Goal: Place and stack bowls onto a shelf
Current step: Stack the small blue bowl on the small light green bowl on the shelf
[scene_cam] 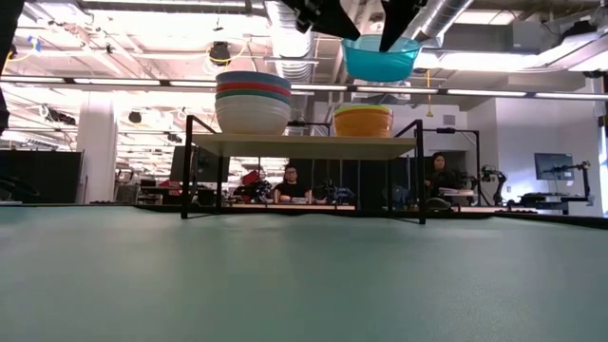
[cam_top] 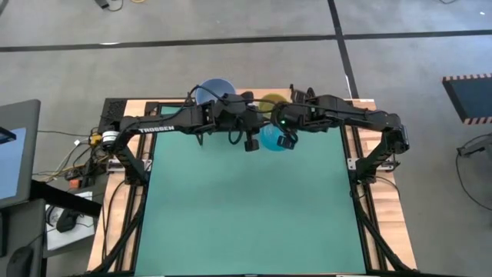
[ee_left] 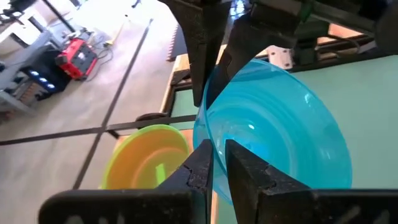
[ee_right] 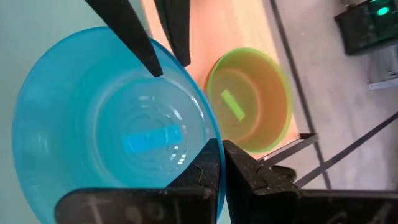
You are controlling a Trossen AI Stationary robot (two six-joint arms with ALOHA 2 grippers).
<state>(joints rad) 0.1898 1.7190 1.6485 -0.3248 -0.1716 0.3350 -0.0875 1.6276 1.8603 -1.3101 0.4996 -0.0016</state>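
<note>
A cyan bowl (scene_cam: 380,57) hangs in the air from both grippers, just on the near side of the shelf (scene_cam: 304,144) and above its top. My left gripper (ee_left: 219,149) and my right gripper (ee_right: 221,149) are each shut on its rim, close together on the far side. On the wooden shelf top stand two stacks. The left one (scene_cam: 253,103) has a white bowl lowest, then red and dark teal, with periwinkle (cam_top: 213,92) on top. The right one has a yellow bowl (ee_right: 249,99) on top, with a green rim showing around it. My left gripper pinches the cyan bowl's rim (ee_left: 202,134) on its far side, one finger inside and one outside, coming from above. The bowl is lifted clear and upright. My right gripper pinches the same side of the rim (ee_right: 211,134), one finger inside and one outside, also from above.
The shelf stands at the far edge of the green table (cam_top: 246,208) on thin black legs (scene_cam: 185,171). The green mat on the near side holds no objects. Beyond the table, people sit at desks (scene_cam: 290,185) in the room.
</note>
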